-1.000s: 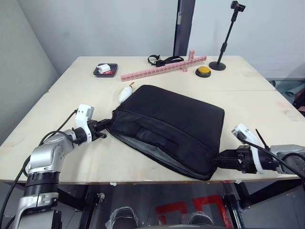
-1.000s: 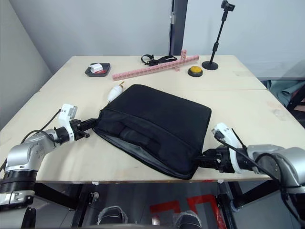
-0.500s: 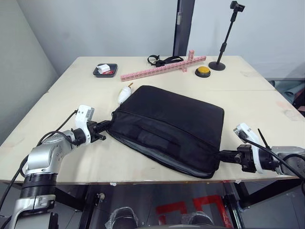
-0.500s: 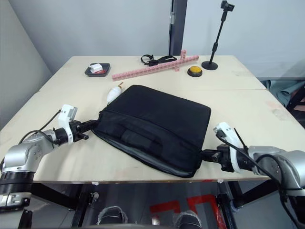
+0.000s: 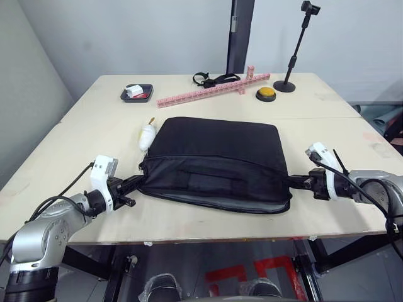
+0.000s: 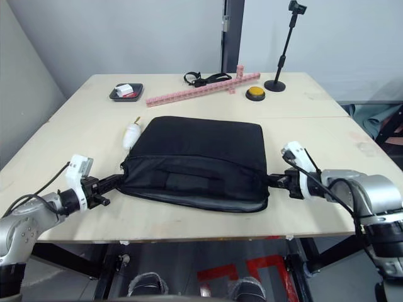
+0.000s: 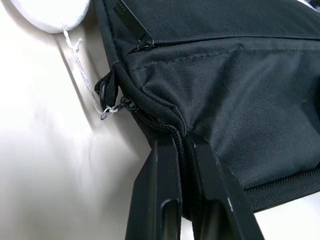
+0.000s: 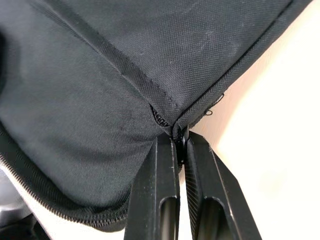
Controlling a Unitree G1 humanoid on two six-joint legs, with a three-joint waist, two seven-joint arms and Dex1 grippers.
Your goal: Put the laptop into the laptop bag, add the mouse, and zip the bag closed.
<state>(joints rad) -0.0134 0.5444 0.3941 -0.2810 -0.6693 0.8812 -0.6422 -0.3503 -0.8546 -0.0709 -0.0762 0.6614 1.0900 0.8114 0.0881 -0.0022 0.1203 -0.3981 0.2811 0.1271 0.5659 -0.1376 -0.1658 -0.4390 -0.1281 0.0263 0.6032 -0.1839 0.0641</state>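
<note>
Laptop bag [image 5: 217, 160] is lying at table centre, being pinched at 9 o'clock by left gripper [image 5: 135, 183] and at 3 o'clock by right gripper [image 5: 296, 182]. Zipper [image 5: 214, 202] is gaping; closing is judged outstanding.

The laptop bag [image 6: 195, 160] lies flat on the table [image 6: 189, 100], its long open edge facing the near side, with the left end effector [image 6: 116, 180] at its near-left corner and the right end effector [image 6: 272, 181] at its near-right corner, each touching the fabric. A white oval lump with an orange tip [image 6: 131, 133] rests just beside the bag's left edge. At the table's far side sit a small black tray [image 6: 126, 92], a pink block strip [image 6: 204, 89], a yellow button [image 6: 255, 94] and a black stand [image 6: 281, 47].
</note>
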